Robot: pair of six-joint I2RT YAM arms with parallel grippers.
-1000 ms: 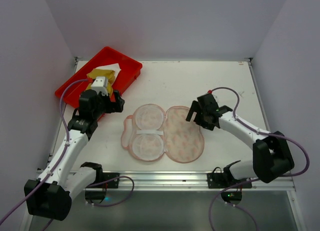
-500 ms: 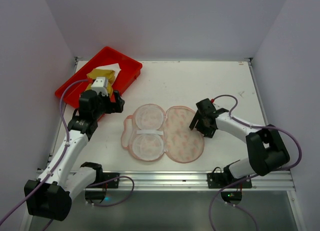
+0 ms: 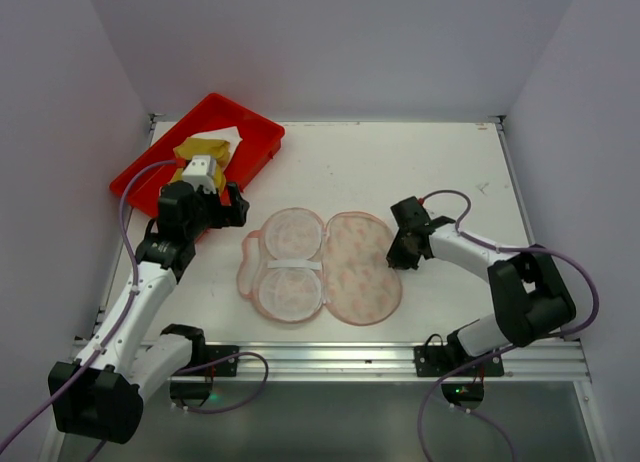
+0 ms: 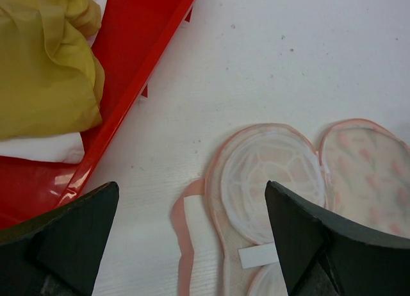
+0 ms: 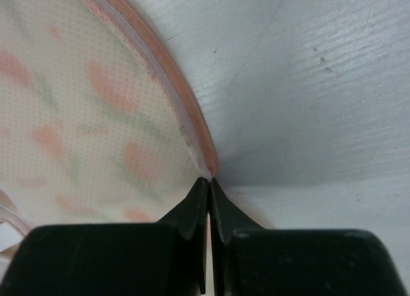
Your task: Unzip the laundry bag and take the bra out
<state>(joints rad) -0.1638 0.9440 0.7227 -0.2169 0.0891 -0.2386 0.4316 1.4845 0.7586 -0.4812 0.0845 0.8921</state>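
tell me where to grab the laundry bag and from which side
The pink rim on the bag's right edge, coming from the right, low over the table. The bag lies open and flat, so only that thin edge gives a pinch; the right claw is shut there.

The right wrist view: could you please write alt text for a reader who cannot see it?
The right gripper is pinched shut on the pink edge of the laundry bag, whose cream mesh with orange-red prints fills the left of the frame. Bare white table fills the right.
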